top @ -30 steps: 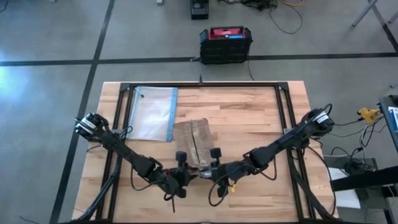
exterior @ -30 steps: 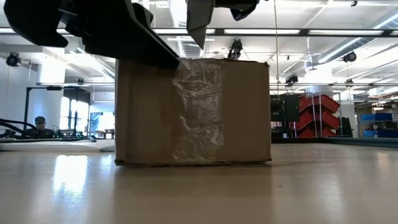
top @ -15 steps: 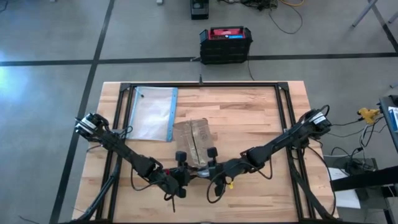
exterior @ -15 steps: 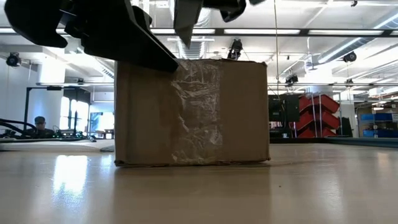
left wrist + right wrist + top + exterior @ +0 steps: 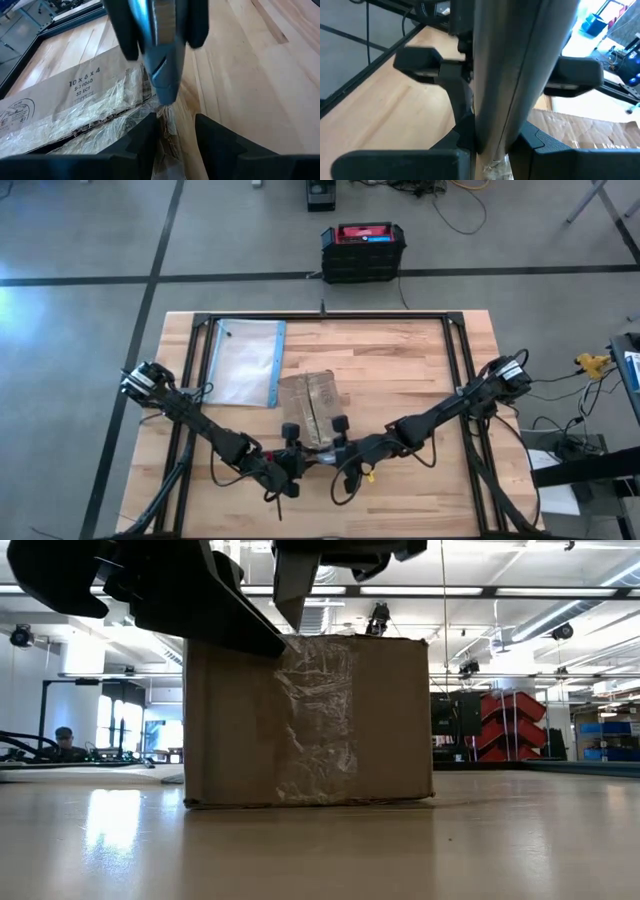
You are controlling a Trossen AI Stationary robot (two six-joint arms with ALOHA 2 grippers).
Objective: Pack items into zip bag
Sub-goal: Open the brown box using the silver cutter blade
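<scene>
Zip bag (image 5: 244,363), flat clear plastic with a blue strip, lies apart. Right fingers (image 5: 520,145) clamp a slim grey stick tool (image 5: 515,75) at the brown taped cardboard box (image 5: 310,408); left fingers (image 5: 145,142) stand apart.

Obstacles and free room. The cardboard box (image 5: 310,409) stands near the middle of the table (image 5: 400,360). Both pincers crowd its near end: the left pincer (image 5: 296,453) beside the right pincer (image 5: 337,442), which grips a grey tool (image 5: 162,60) pointed at the taped seam. The zip bag (image 5: 245,362) covers the far left corner. The far right quarter lies bare.
</scene>
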